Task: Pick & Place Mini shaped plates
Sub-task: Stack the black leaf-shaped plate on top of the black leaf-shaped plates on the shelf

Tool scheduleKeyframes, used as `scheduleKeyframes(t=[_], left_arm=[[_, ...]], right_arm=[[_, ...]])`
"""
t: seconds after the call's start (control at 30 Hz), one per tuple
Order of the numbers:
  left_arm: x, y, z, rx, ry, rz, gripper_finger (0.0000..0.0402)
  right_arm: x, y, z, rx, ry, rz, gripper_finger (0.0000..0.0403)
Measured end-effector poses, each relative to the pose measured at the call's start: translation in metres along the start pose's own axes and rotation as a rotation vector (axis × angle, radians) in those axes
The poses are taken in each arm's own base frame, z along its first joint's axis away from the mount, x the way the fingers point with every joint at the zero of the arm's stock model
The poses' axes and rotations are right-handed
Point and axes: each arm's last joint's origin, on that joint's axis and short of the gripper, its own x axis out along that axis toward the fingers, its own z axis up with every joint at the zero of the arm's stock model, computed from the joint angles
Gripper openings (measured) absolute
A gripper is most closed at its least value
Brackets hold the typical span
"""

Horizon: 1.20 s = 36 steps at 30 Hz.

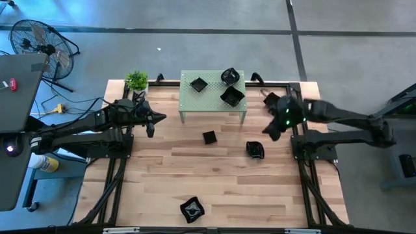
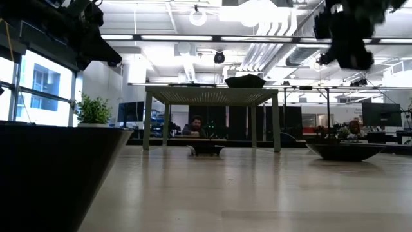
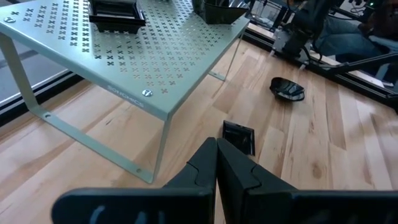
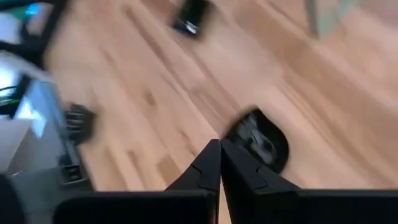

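My wooden table (image 1: 221, 179) carries a pale green perforated riser (image 1: 213, 97) at its far edge, with three black mini plates (image 1: 208, 137) scattered before it.

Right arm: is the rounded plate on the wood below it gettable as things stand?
Probably yes. The right gripper hangs beside the rounded plate with bare table around it; its fingers are shut and need opening first.

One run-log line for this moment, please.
left gripper: shut, empty, beside shelf | right gripper: shut, empty, above rounded plate | shelf: three plates | table: three plates
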Motion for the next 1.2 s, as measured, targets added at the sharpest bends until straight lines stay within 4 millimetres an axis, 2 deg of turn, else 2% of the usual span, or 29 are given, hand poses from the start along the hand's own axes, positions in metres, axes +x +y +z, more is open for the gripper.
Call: scheduleKeyframes(t=[0.13,0.27,0.4,0.53,0.83,1.1,1.2], left_arm=[[0.0,0.0,0.0,0.0,0.002,0.001,0.0001],[0.0,0.0,0.0,0.0,0.003,0.001,0.0001],[0.0,0.0,0.0,0.0,0.003,0.001,0.0001],[0.0,0.0,0.0,-0.018,0.004,0.001,0.0001],[0.0,0.0,0.0,-0.024,0.004,0.002,0.0001],[0.0,0.0,0.0,-0.026,0.004,0.002,0.0001],[0.0,0.0,0.0,-0.026,0.004,0.002,0.0001]], right_arm=[[0.037,-0.022,-0.023,0.074,0.047,-0.037,0.0027],[0.071,-0.044,-0.038,0.114,0.022,-0.05,0.0067],[0.088,-0.06,-0.047,0.128,-0.02,-0.122,0.0103],[0.095,-0.067,-0.05,0.099,-0.021,-0.171,0.0118],[0.112,-0.081,-0.062,0.051,0.099,-0.166,0.0093],[0.115,-0.079,-0.061,0.079,0.102,-0.102,0.0013],[0.113,-0.077,-0.06,0.111,0.081,-0.084,0.0007]])
